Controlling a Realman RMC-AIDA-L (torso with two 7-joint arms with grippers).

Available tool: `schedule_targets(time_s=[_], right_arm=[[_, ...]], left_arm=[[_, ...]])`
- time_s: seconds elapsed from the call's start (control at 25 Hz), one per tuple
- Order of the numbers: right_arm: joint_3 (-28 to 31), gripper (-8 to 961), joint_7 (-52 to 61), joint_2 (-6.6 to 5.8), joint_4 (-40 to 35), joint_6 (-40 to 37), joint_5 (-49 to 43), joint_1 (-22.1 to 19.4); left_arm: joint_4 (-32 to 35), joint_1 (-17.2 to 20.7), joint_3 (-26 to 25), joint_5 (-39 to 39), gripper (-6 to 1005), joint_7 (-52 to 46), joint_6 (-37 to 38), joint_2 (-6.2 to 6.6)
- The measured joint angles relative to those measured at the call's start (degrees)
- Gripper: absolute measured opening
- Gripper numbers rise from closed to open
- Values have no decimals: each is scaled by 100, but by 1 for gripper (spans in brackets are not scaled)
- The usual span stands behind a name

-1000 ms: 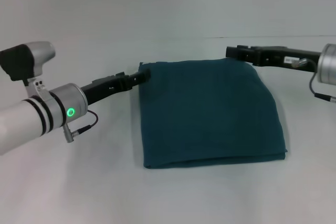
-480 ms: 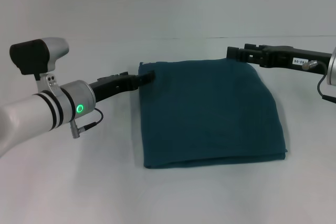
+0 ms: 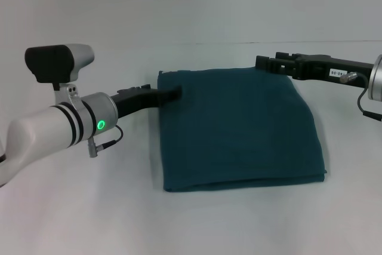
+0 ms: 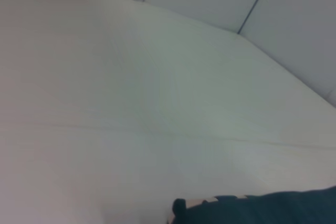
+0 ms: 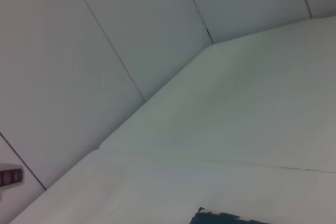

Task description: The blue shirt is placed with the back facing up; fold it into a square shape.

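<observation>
Shirt [image 3: 239, 126] lay flat on white tabletop [image 3: 89, 219], folded into rough square w/ plain side up, layered edges showing along the near edge. Left claw [image 3: 173, 92] sat at shirt's far-left corner, tip over the cloth edge; couldn't tell if its fingers were apart or pinched on fabric. Left arm reached in low from the left, green light lit on the wrist. Right claw [image 3: 262, 63] was at the far-right corner, just at the far edge, arm coming in from the right; state of that claw also not clear. Left wrist view showed a bit of shirt [image 4: 262, 209] on the tabletop [image 4: 131, 103]. Right wrist view caught only a sliver of shirt [image 5: 226, 217].
</observation>
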Motion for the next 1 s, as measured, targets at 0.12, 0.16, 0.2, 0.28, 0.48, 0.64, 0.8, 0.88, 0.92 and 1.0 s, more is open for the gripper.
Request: schedule_targets(time_s=[0.12, 0.16, 0.2, 0.28, 0.48, 0.64, 0.8, 0.88, 0.92, 1.0], right_arm=[[0, 779, -7, 13, 0, 25, -2, -7], [0, 779, -16, 16, 0, 35, -2, -9], [0, 779, -26, 20, 0, 52, -2, -11], [0, 779, -48, 29, 0, 84, 0, -21], [0, 779, -61, 37, 0, 139, 5, -12], [0, 779, -61, 47, 0, 153, 7, 16], [0, 779, -61, 59, 0, 162, 3, 33], [-1, 779, -61, 60, 0, 163, 3, 36], [0, 779, -61, 59, 0, 164, 3, 37], [-5, 778, -61, 59, 0, 186, 6, 37]], left_arm=[[-56, -22, 2, 1, 861, 103, -16, 0], [-67, -27, 2, 1, 860, 111, -20, 0], [-80, -31, 4, 1, 858, 115, -24, 0], [-87, -36, 7, 1, 856, 119, -29, 0], [-108, -52, 204, -10, 849, 121, -42, 0], [-116, -69, 302, -40, 844, 122, -84, -5], [-117, -103, 304, -24, 839, 143, -91, -7], [-112, -113, 304, -26, 836, 219, -112, -9], [-112, -119, 304, -27, 835, 248, -137, -9], [-118, -135, 303, -20, 743, 271, -210, -9]])
